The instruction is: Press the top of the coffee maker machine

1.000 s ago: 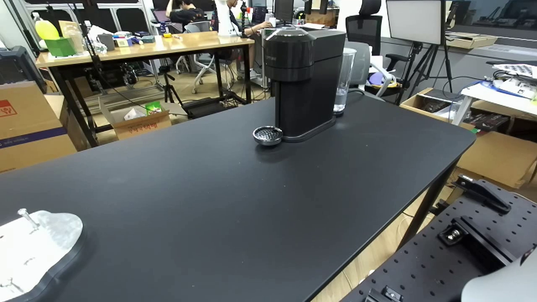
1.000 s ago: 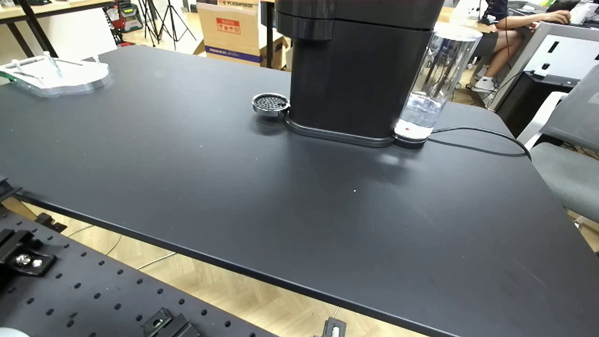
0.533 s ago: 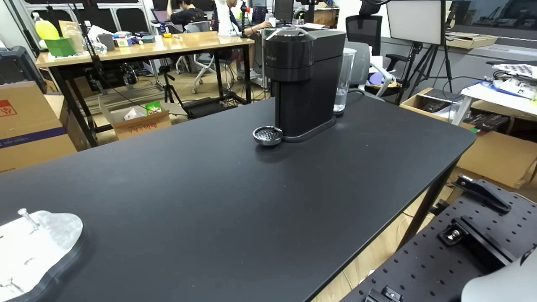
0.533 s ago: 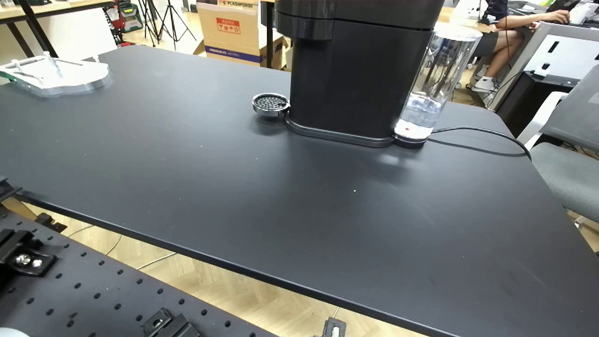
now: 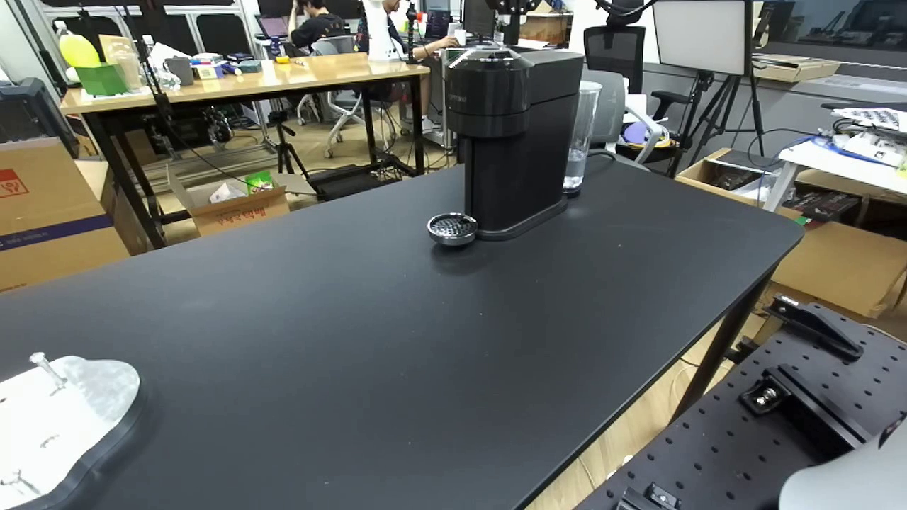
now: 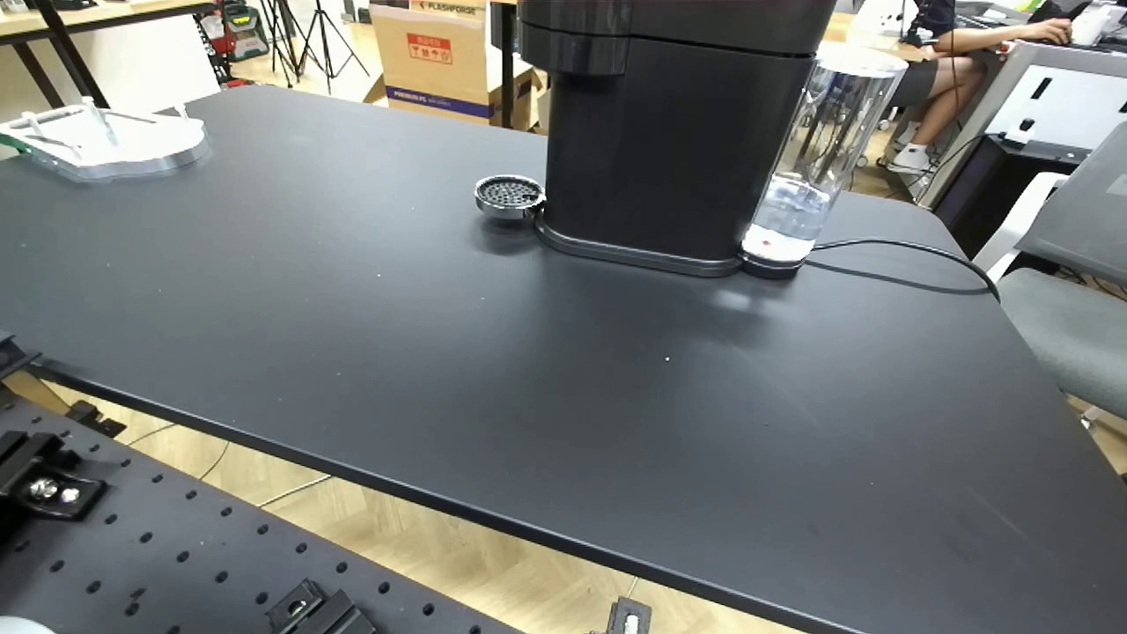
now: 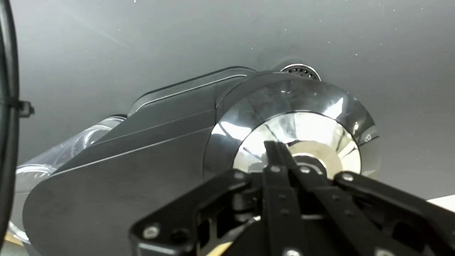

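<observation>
The black coffee maker (image 5: 517,156) stands upright on the dark table in both exterior views; in an exterior view its top is cut off (image 6: 669,141). In the wrist view its round shiny top (image 7: 302,122) lies under the fingertips, with the black body (image 7: 142,170) to the left. My gripper (image 7: 275,143) is shut and empty, its fingers together over the silver disc. In an exterior view the gripper (image 5: 511,41) shows at the top edge, close above the coffee maker; contact cannot be told. A round metal drip grate (image 5: 453,228) sits at its front.
A clear water tank (image 6: 797,185) with some water stands at the coffee maker's back. A power cable (image 6: 907,251) runs from it off the table. A white tray-like piece with pegs (image 5: 85,397) lies at the table's far end. A perforated mounting plate (image 5: 716,439) adjoins the table.
In an exterior view the gripper has come down and left toward the coffee maker's top. Its fingers stood apart one second ago and are together now. The coffee maker has not moved.
</observation>
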